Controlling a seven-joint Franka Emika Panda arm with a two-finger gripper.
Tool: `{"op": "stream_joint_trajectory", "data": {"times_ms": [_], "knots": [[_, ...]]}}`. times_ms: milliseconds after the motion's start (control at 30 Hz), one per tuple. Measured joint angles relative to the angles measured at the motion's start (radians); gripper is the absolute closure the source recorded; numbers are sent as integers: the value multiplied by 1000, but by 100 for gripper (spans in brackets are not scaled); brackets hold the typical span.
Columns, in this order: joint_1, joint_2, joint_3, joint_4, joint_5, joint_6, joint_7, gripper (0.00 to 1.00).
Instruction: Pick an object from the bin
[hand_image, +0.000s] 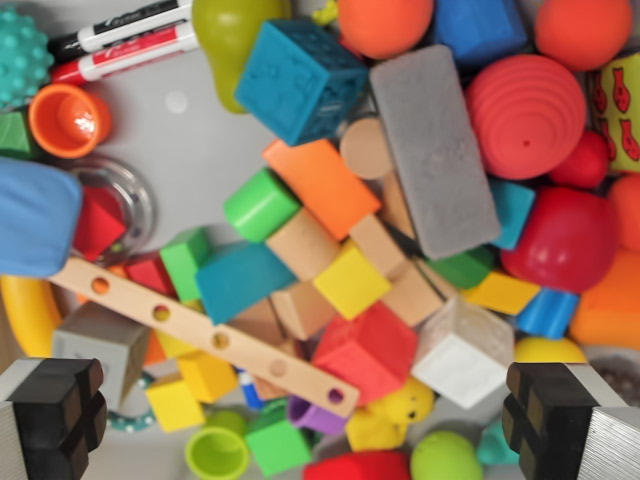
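Bin (190, 130) was crammed w/ toys, grey floor bare only toward the wrist view's upper left. Left to right: wooden strip w/ holes (200, 332) lay diagonal near the lower-left edge; green cylinder (260, 204) sat mid-bin; yellow cube (351, 281) lay on top just right of centre; grey foam slab (433, 150) leaned beyond it. Gripper (320, 425) hung above, fingers wide apart, holding nothing. Cube looked the best pick: probably light, stiff wood, flat sides, so pinch opposite faces. Balls likely slip.

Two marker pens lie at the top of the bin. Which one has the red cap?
The lower marker, nearer the orange cup. Its cap at the wrist view's left end is red; the upper marker has a black cap.
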Motion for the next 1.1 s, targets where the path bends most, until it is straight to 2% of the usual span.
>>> {"op": "stream_joint_trajectory", "data": {"times_ms": [500, 1100], "knots": [[18, 15, 5, -23, 0, 39, -3, 0], [56, 56, 15, -60, -6, 116, -8, 0]]}}
